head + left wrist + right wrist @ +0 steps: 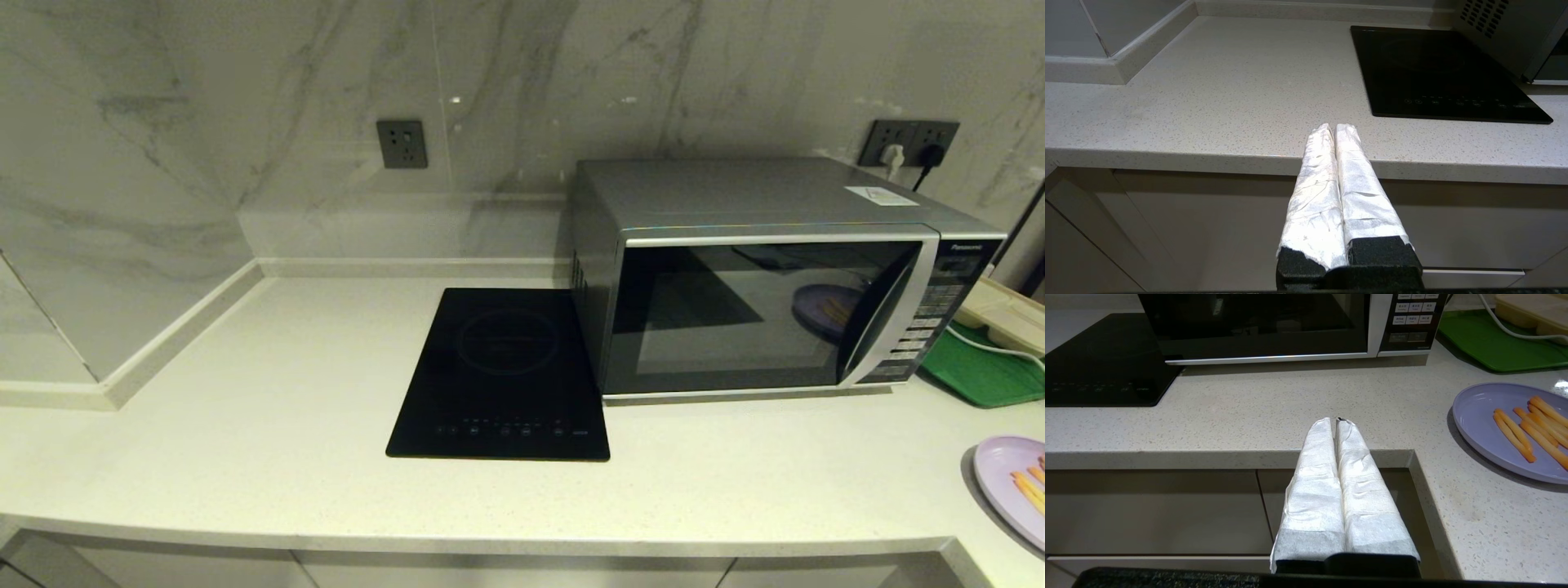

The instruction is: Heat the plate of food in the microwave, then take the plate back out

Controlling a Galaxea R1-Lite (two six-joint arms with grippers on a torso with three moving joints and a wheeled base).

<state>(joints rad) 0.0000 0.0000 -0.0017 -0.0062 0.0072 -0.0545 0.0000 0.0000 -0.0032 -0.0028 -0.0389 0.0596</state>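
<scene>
Hovering before counter edge (1208,157) | left gripper (1334,127), right gripper (1337,421) level | fingers (1312,486) together, empty

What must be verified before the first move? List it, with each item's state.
1. Microwave door: shut, so it must be opened before loading. Not ok.
2. Plate of food within sight: it sits on the counter at the robot's right, sticks on it. Ok.
3. Right gripper: shut and holding nothing, short of the counter's edge. Ok.
4. Left gripper: shut and holding nothing, before the counter's front edge. Ok.
5. Counter between plate and microwave front: bare. Ok.
6. Microwave cavity free: the dark glass shows only reflections. Cannot tell.
</scene>
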